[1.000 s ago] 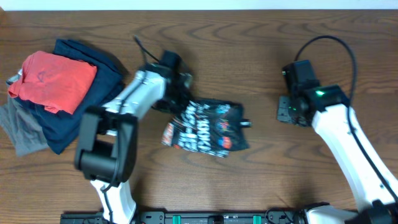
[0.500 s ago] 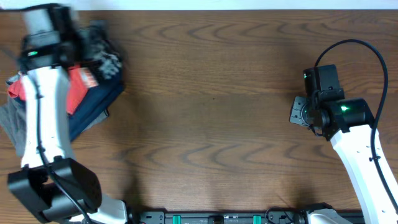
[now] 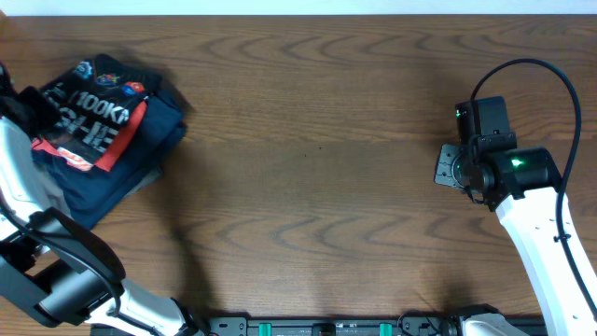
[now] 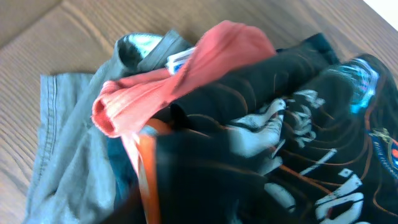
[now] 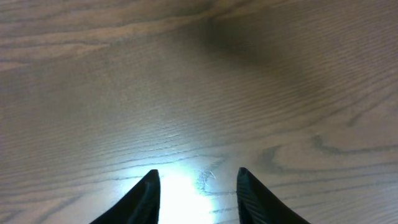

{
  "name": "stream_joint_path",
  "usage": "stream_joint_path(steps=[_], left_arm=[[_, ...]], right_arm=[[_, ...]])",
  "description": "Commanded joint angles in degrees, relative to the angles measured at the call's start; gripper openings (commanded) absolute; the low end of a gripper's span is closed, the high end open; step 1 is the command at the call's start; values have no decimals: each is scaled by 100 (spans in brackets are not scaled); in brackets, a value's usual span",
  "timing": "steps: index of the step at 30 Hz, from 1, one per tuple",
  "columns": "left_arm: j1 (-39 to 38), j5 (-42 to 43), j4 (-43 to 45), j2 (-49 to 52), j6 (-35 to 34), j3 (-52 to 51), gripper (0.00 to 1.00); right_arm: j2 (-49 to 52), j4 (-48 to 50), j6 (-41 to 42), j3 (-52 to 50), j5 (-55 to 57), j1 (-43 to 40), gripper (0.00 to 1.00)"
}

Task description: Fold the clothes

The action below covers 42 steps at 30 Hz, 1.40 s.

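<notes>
The clothes, a black jersey [image 3: 93, 112] with white lettering and small logos, lies folded on top of a pile at the table's far left. Seen close in the left wrist view, the jersey [image 4: 280, 143] fills the right and lower part, blurred at the bottom. My left arm [image 3: 17, 177] stands at the frame's left edge beside the pile; its fingers do not show clearly in either view. At the right my right gripper [image 3: 448, 168] [image 5: 197, 170] hovers over bare wood, open, with nothing between its fingers.
Under the jersey lie a red shirt [image 4: 186, 68], a navy garment [image 3: 154, 135] and a grey garment [image 4: 62, 143]. The wooden table [image 3: 317, 187] stretches between the pile and the right arm. A black cable [image 3: 532, 75] loops above the right arm.
The left arm has carried the jersey from the table's middle to the pile at the far left, where it now lies on top. The right arm drew back to the right, then held still.
</notes>
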Motion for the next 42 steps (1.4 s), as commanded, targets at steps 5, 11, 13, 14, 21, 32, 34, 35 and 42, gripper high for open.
stream_joint_path(steps=[5, 11, 13, 14, 21, 32, 34, 35, 42], left_arm=[[267, 293, 0, -116, -695, -2, 90], [-94, 1665, 42, -358, -643, -2, 98], [-511, 1683, 9, -398, -417, -2, 98], [-728, 1681, -20, -402, -310, -4, 98], [-2747, 870, -872, -378, 420, -4, 98], [-4369, 323, -3950, -393, 350, -4, 99], [-4380, 323, -4404, -463, 146, -26, 99], [-4380, 323, -4513, -568, 107, -90, 99], [-4398, 313, -3451, -2509, 107, -1325, 99]], right_arm=[[-50, 109, -70, -4, 81, -33, 48], [35, 597, -74, -4, -291, -33, 72], [133, 892, -149, -4, -673, -33, 76], [186, 1038, -227, -4, -894, -33, 79], [734, 1827, -1386, -4, -2420, -33, 99], [787, 975, -1412, -4, -2363, -35, 99], [739, 645, -1121, -4, -2144, -33, 99], [699, 522, -988, -4, -2011, -33, 99], [-328, 520, -898, -188, -1799, -9, 99]])
